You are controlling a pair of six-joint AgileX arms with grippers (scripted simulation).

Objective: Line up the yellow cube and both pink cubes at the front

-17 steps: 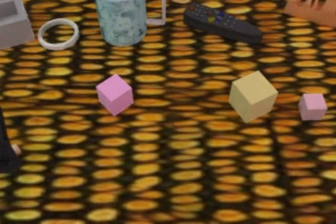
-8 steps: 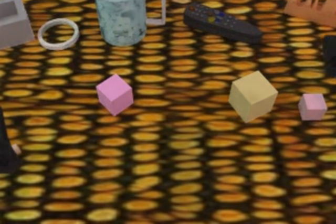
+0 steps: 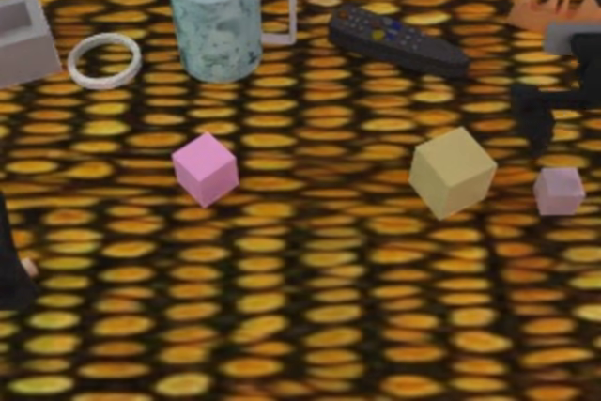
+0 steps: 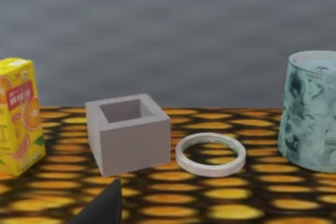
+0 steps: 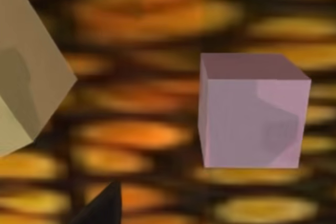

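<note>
Alignment is not started: right gripper (image 3: 563, 105), jaws apart and empty, hangs above the small pink cube (image 3: 560, 191) near the bench's right edge, yellow cube (image 3: 452, 172) beside it, larger pink cube (image 3: 205, 168) left of centre.

On the patterned worktop (image 3: 310, 326), the yellow cube (image 3: 452, 172) sits right of centre, the small pale pink cube (image 3: 560, 191) near it toward the right edge, and the brighter pink cube (image 3: 205, 168) well apart on the left. The right gripper (image 3: 563, 91) hangs above and just behind the small cube. Along the back stand a grey box (image 3: 23, 39), a white ring (image 3: 103, 59), a mug (image 3: 216, 14) and a remote (image 3: 398, 40). The left arm (image 3: 11, 269) shows at the left edge.
</note>
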